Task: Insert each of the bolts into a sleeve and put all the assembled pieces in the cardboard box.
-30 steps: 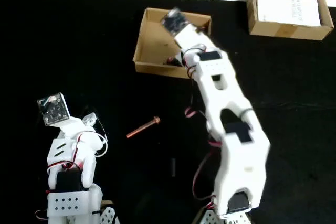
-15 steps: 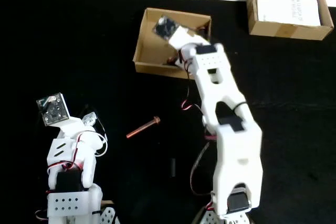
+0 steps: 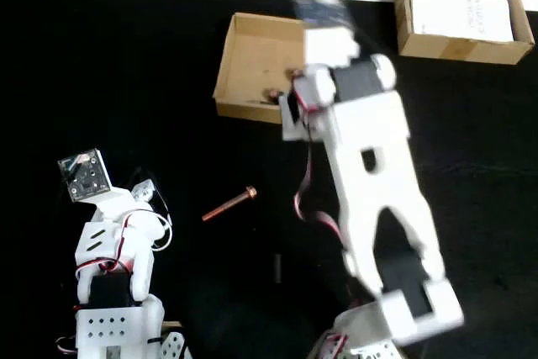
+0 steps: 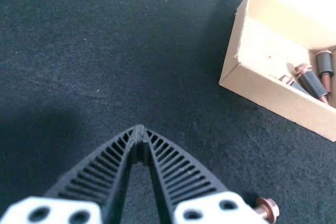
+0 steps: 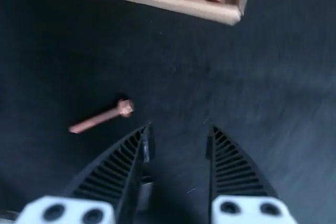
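The right tool, spread and empty, has drawn back from the box, so the loose bolt looks next; the left tool is pressed together.

Most of bolt behind left gripper; cardboard box partly off-frame.

The right hand has swung up and back from the cardboard box
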Robot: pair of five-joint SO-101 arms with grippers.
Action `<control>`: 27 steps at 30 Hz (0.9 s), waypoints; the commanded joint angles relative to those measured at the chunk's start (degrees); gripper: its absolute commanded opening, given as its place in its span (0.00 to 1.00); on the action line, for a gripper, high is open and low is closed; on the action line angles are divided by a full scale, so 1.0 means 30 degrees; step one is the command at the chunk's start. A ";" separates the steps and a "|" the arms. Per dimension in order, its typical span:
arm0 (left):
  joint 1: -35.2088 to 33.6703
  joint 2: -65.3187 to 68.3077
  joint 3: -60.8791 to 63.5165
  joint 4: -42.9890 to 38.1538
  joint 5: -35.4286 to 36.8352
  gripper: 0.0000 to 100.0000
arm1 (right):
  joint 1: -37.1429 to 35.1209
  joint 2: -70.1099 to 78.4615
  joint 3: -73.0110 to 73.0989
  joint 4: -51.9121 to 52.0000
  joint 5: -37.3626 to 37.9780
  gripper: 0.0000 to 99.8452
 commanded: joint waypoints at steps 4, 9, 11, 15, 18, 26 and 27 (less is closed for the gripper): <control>0.0015 -0.0015 0.0484 -0.0352 0.0029 0.01 | -0.3267 -0.5582 0.9773 0.0630 -0.1612 0.14; 0.0015 -0.0015 0.0484 -0.0352 0.0000 0.01 | -0.6462 -0.8396 1.5106 -0.0835 -0.3341 0.14; 0.0015 -0.0015 0.0484 -0.0352 0.0000 0.01 | -0.7165 -0.9128 1.5839 -0.1890 -0.3341 0.14; 0.0015 -0.0015 0.0484 -0.0352 0.0000 0.01 | -0.7780 -0.9275 1.8418 -0.4615 -0.3341 0.14; 0.0015 -0.0015 0.0484 -0.0352 0.0000 0.01 | -0.7810 -0.9275 2.0088 -0.6491 -0.3341 0.14; -0.0015 -0.0015 0.0484 -0.0352 0.0000 0.01 | -0.8396 -0.9275 2.3136 -1.0271 -0.2256 0.14; -0.0015 -0.0015 0.0484 -0.0352 0.0000 0.01 | -0.8806 -0.9275 2.3341 -1.0505 -0.2256 0.14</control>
